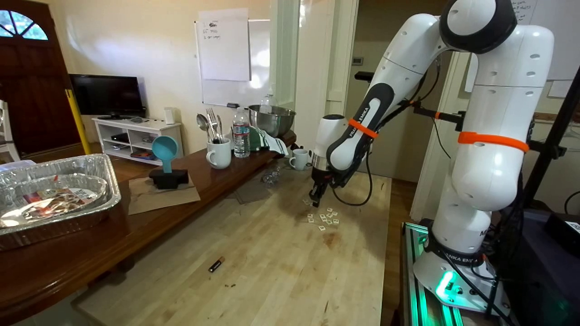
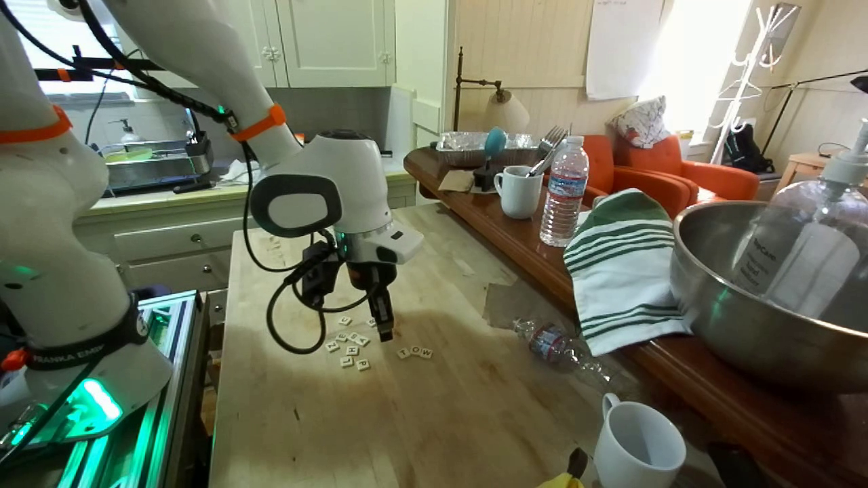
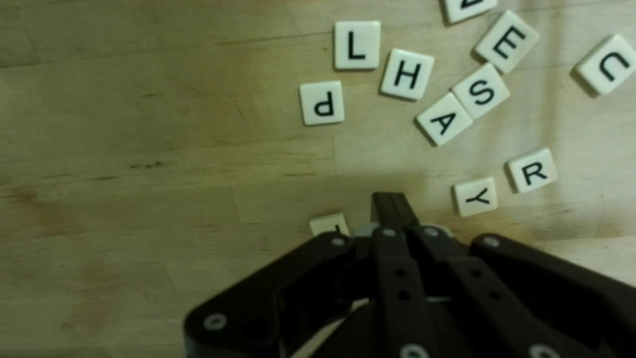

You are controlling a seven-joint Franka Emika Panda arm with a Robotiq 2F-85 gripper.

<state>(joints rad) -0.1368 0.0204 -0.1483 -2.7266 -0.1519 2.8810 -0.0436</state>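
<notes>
My gripper is shut, its two dark fingers pressed together with nothing visible between them. In an exterior view the gripper points down low over the wooden table, between a loose cluster of letter tiles and a short row with a T tile and a W tile. Closest in the wrist view are a Y tile to the right and a partly hidden tile to the left. Farther off lie a P tile, an A tile and several others. The gripper is not touching the table.
A raised wooden counter borders the table. A crumpled plastic bottle and a white mug stand or lie along its foot. On the counter is a steel bowl. A battery lies on the table.
</notes>
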